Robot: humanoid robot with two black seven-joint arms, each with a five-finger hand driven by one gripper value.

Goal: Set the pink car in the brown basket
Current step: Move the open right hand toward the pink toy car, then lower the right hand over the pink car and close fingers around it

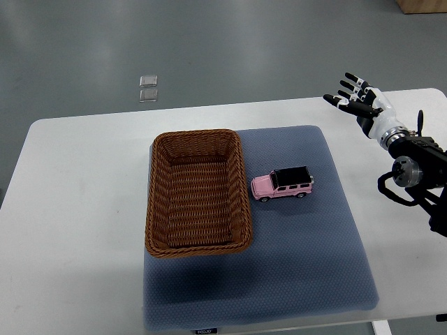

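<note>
A pink toy car (282,185) with a black roof stands on its wheels on the blue mat (307,265), just right of the brown wicker basket (242,181). The basket holds nothing. My right hand (354,98) is up at the far right of the table, well apart from the car, with its fingers spread and holding nothing. Its arm comes in from the right edge. The left arm does not show.
The mat lies on a white table (84,195). Two small clear squares (148,88) lie on the grey floor beyond the table's far edge. A brown box corner (422,5) shows at the top right.
</note>
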